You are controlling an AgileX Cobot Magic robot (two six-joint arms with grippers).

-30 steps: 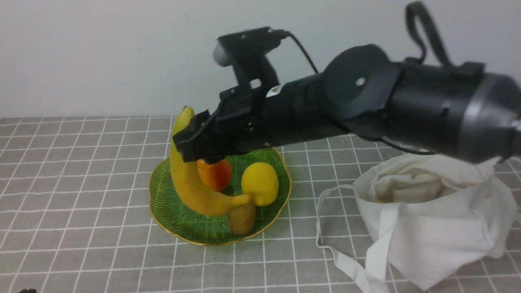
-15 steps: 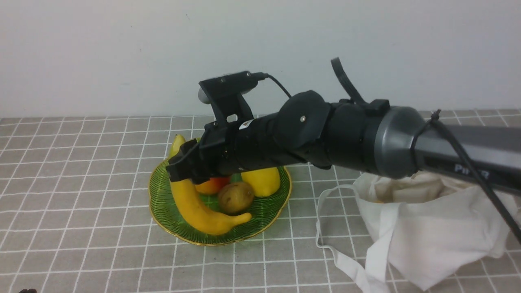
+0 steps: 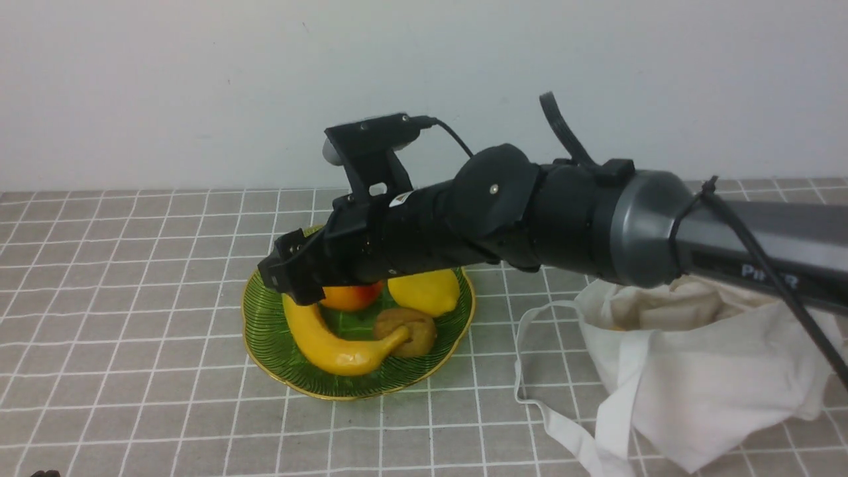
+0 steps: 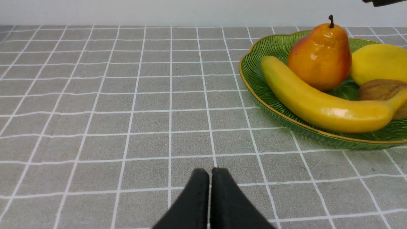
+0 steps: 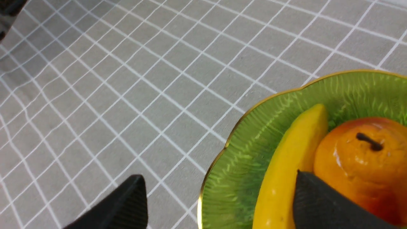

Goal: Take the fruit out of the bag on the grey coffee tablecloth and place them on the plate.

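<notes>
Right end effector (image 5: pixel 219 175) stood wide open, empty, at the plate's (image 3: pixel 265 331) nine o'clock; withdrawing low might topple the pear (image 3: pixel 351 298).

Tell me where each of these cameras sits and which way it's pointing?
Front view: on the robot between its arms, facing forward over the tablecloth toward the plate and bag; the right arm crosses it.
Left wrist view: low over the cloth, looking across at the plate; the shut left end effector shows.
Right wrist view: above the plate's rim, looking down; the open right end effector shows.
Shared: both wrist views see the banana beside the pear.
</notes>
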